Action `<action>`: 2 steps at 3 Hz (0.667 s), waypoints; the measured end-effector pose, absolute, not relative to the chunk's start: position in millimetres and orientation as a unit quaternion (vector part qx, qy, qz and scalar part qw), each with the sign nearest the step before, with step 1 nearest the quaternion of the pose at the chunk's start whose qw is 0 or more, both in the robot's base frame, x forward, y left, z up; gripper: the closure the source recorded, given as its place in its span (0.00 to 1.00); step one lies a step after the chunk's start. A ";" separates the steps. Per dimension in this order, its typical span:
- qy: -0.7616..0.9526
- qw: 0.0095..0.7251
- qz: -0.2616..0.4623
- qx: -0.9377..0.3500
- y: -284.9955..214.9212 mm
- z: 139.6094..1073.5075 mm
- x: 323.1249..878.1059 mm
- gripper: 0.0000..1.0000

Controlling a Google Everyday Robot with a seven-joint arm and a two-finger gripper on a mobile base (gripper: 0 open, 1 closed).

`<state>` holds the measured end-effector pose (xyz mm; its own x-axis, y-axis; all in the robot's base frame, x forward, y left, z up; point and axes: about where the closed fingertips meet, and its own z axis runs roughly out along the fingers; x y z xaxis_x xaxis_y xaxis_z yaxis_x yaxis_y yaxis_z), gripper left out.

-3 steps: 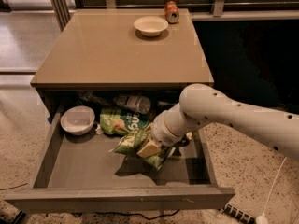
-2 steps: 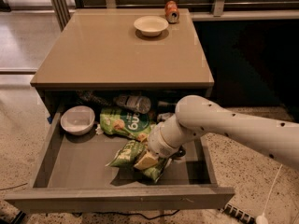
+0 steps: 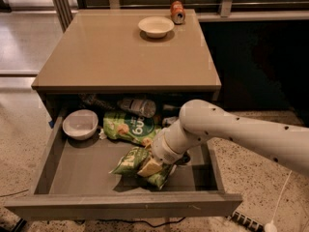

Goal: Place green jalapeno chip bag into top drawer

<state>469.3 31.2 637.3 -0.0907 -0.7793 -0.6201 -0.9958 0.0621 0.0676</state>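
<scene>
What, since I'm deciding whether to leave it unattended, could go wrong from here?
The gripper, low in the top drawer, grips the green jalapeno chip bag; the crinkled foil might cling to it on release and lift back out. The wrist sits near the drawer's right wall and the front edge of the cabinet top, so a careless retreat may knock either.

My one camera looks steeply down from high in front of the cabinet (image 3: pixel 111 52), close over the open top drawer (image 3: pixel 120 204); my gripper (image 3: pixel 154 167) sits low centre, inside the drawer
</scene>
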 end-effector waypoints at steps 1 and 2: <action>0.695 0.218 0.248 -0.638 31.2 637.3 469.3 0.77; 0.695 0.218 0.249 -0.638 31.2 637.3 469.3 0.54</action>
<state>469.3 31.2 637.3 -0.0906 -0.7793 -0.6200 -0.9958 0.0619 0.0677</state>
